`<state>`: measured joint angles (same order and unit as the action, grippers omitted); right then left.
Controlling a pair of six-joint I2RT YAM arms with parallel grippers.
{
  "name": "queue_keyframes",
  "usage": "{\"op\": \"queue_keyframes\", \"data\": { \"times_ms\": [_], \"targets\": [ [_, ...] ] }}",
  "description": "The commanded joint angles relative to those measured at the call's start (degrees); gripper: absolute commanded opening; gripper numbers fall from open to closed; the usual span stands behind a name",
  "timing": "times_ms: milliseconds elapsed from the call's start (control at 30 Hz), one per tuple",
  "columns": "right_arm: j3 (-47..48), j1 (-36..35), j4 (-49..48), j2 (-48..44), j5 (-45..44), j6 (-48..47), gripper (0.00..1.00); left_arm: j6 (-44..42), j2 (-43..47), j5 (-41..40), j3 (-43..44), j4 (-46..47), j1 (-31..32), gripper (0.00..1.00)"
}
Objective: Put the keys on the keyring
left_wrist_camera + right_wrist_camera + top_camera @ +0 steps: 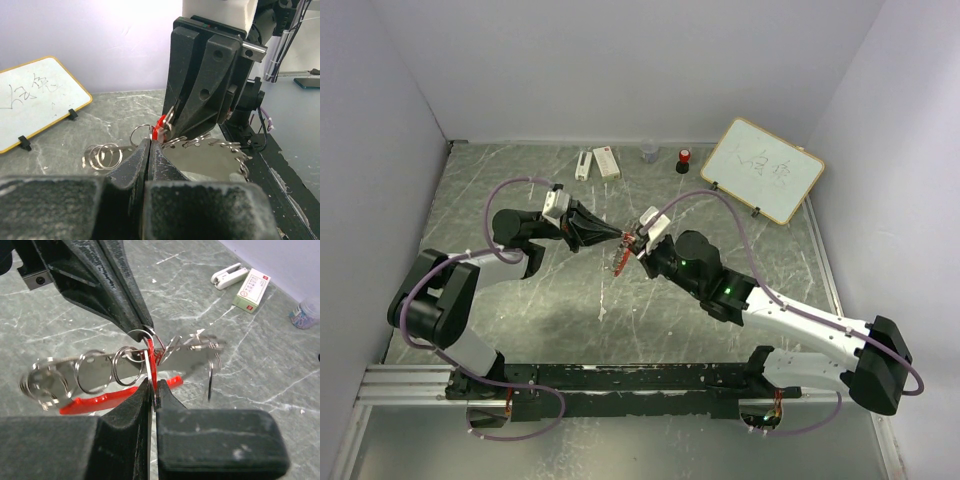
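I note left pincer point(618, 237) and right pincer point(634, 243) both clamped on the keyring point(92, 371), tips meeting above mid-counter point(800, 240).

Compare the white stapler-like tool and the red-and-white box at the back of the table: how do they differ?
Colour: the stapler-like tool is plain white, while the box is white with red markings. Shape: the tool is slim and hinged, its two arms slightly apart, while the box is a closed rectangular block. Size: the box looks wider than the tool. Shared: both are small and lie flat, side by side, on the table.
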<state>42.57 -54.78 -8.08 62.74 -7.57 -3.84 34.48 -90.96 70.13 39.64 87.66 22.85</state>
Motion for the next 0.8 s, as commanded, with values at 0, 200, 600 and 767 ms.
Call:
{"op": "queue_keyframes", "data": {
  "times_ms": [0,200,600,767],
  "targets": [
    [2.46,-0.16,0.89,0.03,-4.65,1.66,0.0,0.07,2.12,1.04,-0.24,15.92,-0.18,0.07],
    [2.26,0.51,1.78,-0.04,-6.58,2.84,0.0,0.33,2.78,1.12,-0.32,16.0,-0.18,0.07],
    [2.19,1.41,2.33,0.66,-5.41,3.22,0.0,0.8,3.18,1.04,0.7,16.04,-0.18,0.07],
    [1.78,1.48,2.57,1.12,-5.63,3.43,0.0,0.46,3.24,0.71,0.65,15.93,-0.19,0.07]
  ]
}}
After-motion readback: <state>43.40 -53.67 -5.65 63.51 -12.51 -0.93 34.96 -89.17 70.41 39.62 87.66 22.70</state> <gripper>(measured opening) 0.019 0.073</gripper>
